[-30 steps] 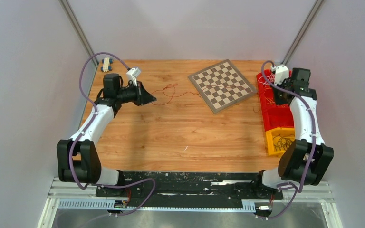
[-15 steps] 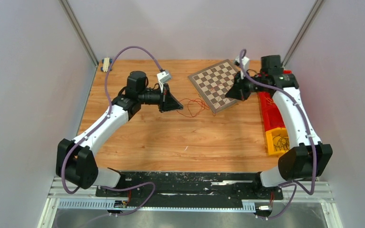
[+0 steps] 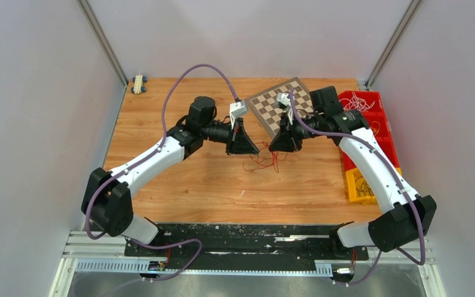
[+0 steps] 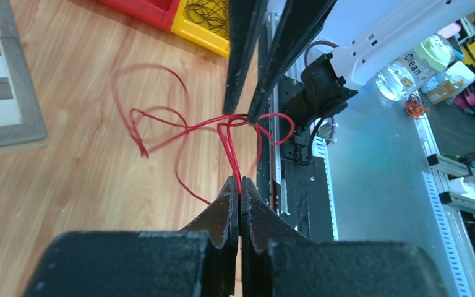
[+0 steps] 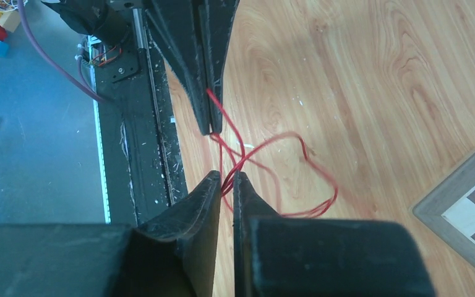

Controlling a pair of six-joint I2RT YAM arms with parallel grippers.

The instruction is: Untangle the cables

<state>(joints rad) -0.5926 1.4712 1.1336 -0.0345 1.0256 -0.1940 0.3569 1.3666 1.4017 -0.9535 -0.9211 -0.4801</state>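
A thin red cable (image 3: 265, 159) hangs in loose loops just above the wooden table, between my two grippers. My left gripper (image 3: 249, 147) is shut on it; in the left wrist view the red cable (image 4: 161, 124) runs into the closed tips of the left gripper (image 4: 239, 185). My right gripper (image 3: 277, 145) faces it from the right, tips nearly touching it, and is slightly open around the same cable. In the right wrist view the red cable (image 5: 297, 161) enters the narrow slot of the right gripper (image 5: 226, 180). More cables lie in the red bin (image 3: 371, 133) and the yellow bin (image 3: 354, 176).
A chessboard (image 3: 266, 105) lies just behind the grippers, partly under the right arm. The bins stand along the right edge of the table. A small toy block (image 3: 138, 83) sits at the far left corner. The black base rail (image 3: 241, 232) runs along the near edge.
My left gripper has carried the red cable right toward the table's middle. My right arm has swung left from the red bin, over the chessboard, and opened slightly at the cable.
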